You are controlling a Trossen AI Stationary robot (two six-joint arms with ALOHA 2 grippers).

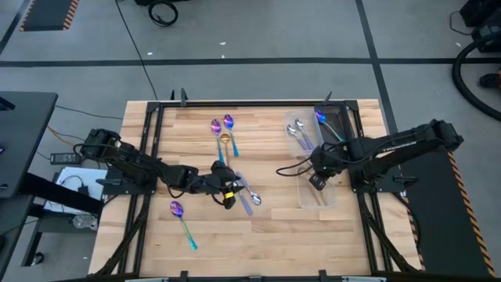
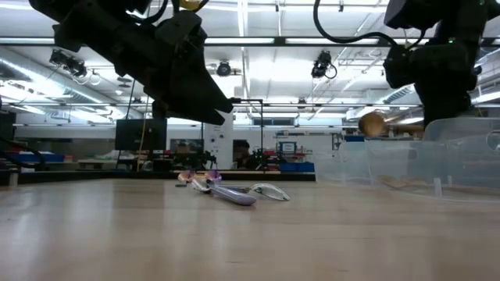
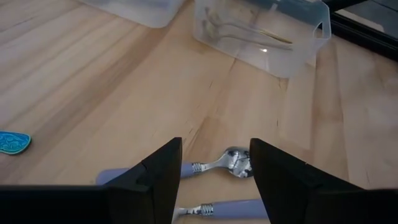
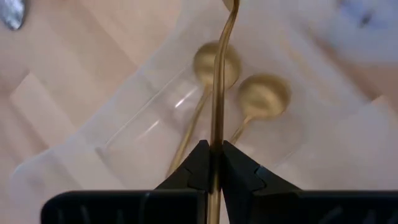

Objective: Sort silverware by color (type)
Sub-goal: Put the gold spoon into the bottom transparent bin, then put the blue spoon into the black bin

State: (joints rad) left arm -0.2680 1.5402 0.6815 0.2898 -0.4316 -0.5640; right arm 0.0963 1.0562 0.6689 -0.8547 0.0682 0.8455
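Right of centre in the high view, your right gripper (image 4: 212,163) is clamped on a gold spoon (image 4: 216,81) over the clear bin (image 4: 74,168) already holding two gold spoons; drop it there next. At centre, your left gripper (image 3: 214,171) hangs spread and empty over two silver spoons (image 3: 227,163). Loose count, roughly: three purple, one gold, two silver.

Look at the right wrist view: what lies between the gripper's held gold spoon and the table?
Two gold spoons in a clear container lie there, under the spoon pinched by the right gripper; the right wrist view shows it.
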